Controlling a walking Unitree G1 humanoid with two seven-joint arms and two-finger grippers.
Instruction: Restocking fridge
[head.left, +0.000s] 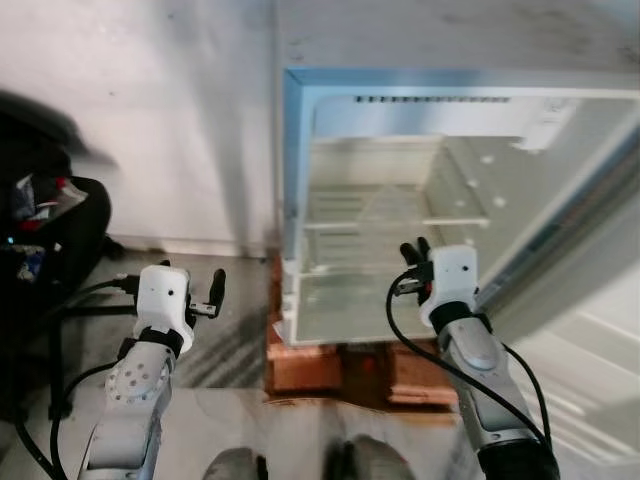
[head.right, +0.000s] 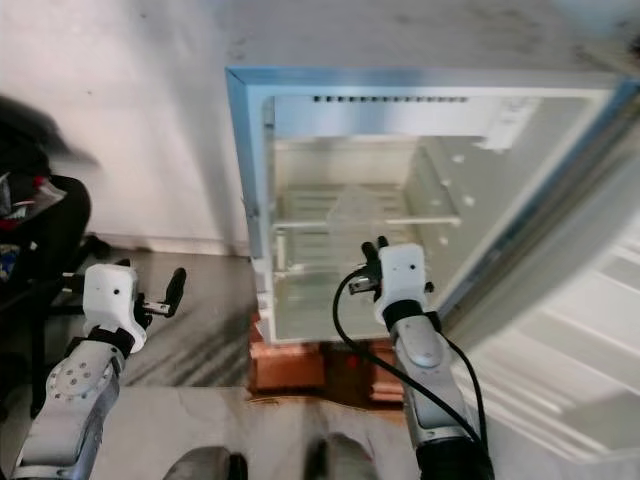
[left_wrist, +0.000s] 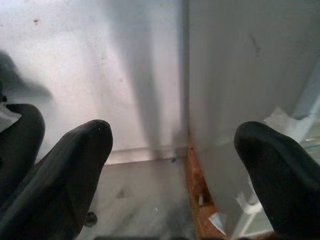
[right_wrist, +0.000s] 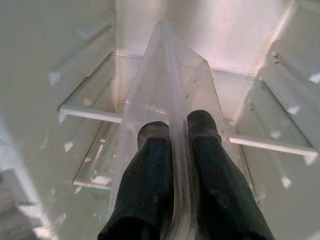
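Note:
A white fridge (head.left: 295, 150) stands open in front of me, with a glass shelf (right_wrist: 90, 105) inside. A clear plastic bin (right_wrist: 170, 70) reaches into the lower part of the fridge, seen faintly as a see-through shape (head.left: 385, 210). My right gripper (head.left: 415, 250) is at the fridge opening, shut on the bin's near rim, with the thin wall pinched between its fingertips (right_wrist: 202, 122). My left gripper (head.left: 215, 290) hovers open and empty to the left of the fridge, facing the wall and the fridge's outer side (left_wrist: 225, 75).
The fridge rests on a reddish wooden base (head.left: 305, 365). Its open door (head.left: 590, 300) swings out on the right. A black chair with clutter (head.left: 40, 230) stands at the left by the white wall (head.left: 180, 120). Grey floor (head.left: 230, 340) lies between chair and fridge.

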